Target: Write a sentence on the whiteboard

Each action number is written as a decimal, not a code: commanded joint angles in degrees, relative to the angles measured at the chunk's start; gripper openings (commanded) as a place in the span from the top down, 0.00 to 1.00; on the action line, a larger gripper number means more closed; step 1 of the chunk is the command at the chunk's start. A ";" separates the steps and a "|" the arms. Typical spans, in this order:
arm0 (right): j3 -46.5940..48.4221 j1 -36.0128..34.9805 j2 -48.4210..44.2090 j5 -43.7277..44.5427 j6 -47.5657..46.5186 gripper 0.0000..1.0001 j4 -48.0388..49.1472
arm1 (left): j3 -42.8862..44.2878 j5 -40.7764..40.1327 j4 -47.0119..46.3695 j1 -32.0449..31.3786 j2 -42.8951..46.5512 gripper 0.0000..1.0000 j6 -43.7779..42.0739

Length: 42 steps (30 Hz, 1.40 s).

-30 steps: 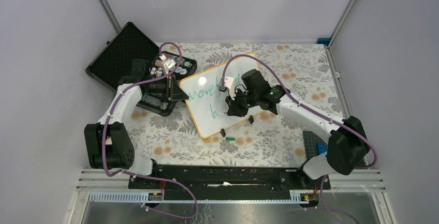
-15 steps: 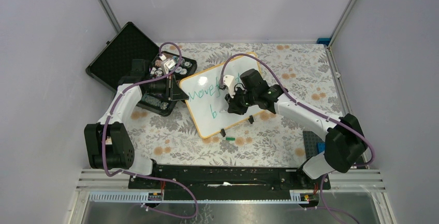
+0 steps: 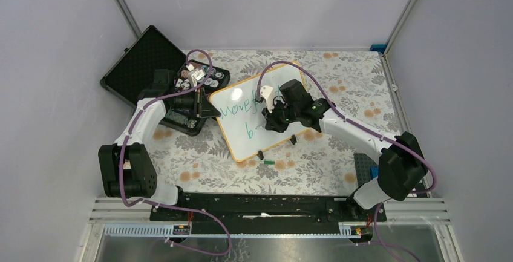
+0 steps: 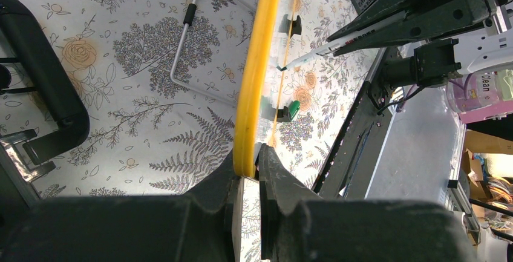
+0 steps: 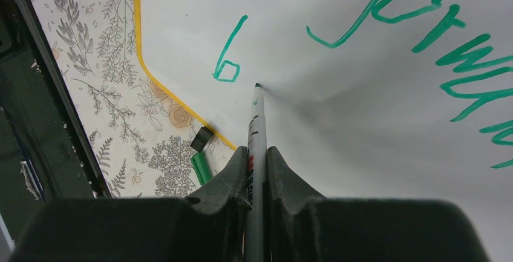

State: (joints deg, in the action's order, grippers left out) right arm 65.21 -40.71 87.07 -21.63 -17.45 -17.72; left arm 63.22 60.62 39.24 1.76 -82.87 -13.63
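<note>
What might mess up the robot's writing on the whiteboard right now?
The left gripper pinches the whiteboard only by its thin yellow rim, so the board might slip or swivel when pressed. The marker in the right gripper sits right beside the green b; a wobble could smudge it or crowd the next letter.

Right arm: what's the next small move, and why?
Probably stroke the next letter just past the b. The right gripper is shut on the marker, whose tip sits at the whiteboard beside that lone b, with bare board beyond it. The left gripper clamps the rim, so the board looks steadied.
</note>
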 commanded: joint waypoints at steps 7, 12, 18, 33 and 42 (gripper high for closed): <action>2.52 -0.77 0.84 1.24 0.58 1.00 2.69 | -0.66 -5.77 -3.43 -0.22 1.42 1.00 -4.28; 2.12 -1.35 1.28 1.17 0.15 1.00 2.65 | -0.60 -5.75 -3.42 -0.24 1.46 1.00 -4.23; 1.71 -1.75 1.56 1.18 -0.35 1.00 2.31 | -0.64 -5.85 -3.38 -0.26 1.40 1.00 -4.26; -1.62 -2.11 0.02 3.01 -2.85 1.00 1.25 | -0.29 -5.73 -3.38 -0.27 0.91 1.00 -4.17; -2.16 -1.70 -1.76 6.39 -3.99 1.00 1.02 | -0.20 -5.64 -3.34 -0.23 0.88 1.00 -4.13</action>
State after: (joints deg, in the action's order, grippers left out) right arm 63.16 -42.65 87.26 -20.60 -19.53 -17.61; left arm 63.20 60.55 39.16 1.76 -82.87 -13.61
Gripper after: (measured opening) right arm 0.175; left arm 0.112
